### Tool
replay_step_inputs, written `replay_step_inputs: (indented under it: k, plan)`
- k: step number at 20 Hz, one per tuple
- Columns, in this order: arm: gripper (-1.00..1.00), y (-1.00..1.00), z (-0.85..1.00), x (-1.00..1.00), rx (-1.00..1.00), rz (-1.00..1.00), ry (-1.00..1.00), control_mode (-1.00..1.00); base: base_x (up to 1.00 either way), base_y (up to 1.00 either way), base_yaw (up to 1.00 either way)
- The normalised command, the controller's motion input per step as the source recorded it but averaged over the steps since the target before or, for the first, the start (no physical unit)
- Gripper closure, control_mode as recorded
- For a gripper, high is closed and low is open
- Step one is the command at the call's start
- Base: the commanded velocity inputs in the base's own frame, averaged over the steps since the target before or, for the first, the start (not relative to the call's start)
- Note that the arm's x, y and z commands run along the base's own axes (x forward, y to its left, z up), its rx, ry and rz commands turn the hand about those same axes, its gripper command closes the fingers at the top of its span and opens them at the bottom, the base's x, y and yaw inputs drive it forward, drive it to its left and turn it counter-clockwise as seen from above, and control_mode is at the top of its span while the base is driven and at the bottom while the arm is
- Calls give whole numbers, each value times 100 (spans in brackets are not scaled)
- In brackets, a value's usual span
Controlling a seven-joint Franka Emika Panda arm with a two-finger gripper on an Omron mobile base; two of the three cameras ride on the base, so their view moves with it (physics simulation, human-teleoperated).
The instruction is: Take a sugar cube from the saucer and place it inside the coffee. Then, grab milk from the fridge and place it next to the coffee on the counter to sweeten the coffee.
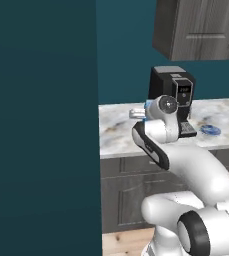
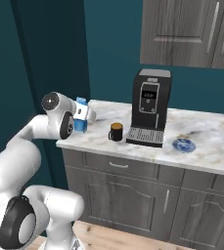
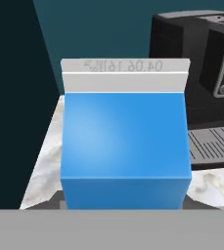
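Blue milk [image 2: 80, 122] sits clamped in your gripper [image 2: 82, 116] at the counter [image 2: 201, 146] edge, left of the coffee [image 2: 116, 132], so releasing it here risks it toppling off.

"04.06.16" on milk [image 3: 125, 141] top

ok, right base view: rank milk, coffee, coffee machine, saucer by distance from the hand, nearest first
1. milk: at the hand, on the counter's left end.
2. coffee: just right of the milk.
3. coffee machine: right of the cup.
4. saucer: farthest, right of the machine.
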Motion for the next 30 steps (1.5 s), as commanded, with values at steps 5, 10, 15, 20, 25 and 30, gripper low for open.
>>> replay_step_inputs:
  k: [5,10,15,20,25,30]
  plan:
    - [100,-3,-38,15,-4,0,0,-100,0,0,0]
    - [100,0,-33,42,-4,0,-2,-100,0,0,0]
    - [100,0,-20,40,-3,0,0,-100,0,0,0]
    - [100,0,-14,21,-1,0,-5,-100,0,0,0]
    - [100,0,-20,15,0,0,-1,-100,0,0,0]
    - [100,0,-26,22,0,0,0,-100,0,0,0]
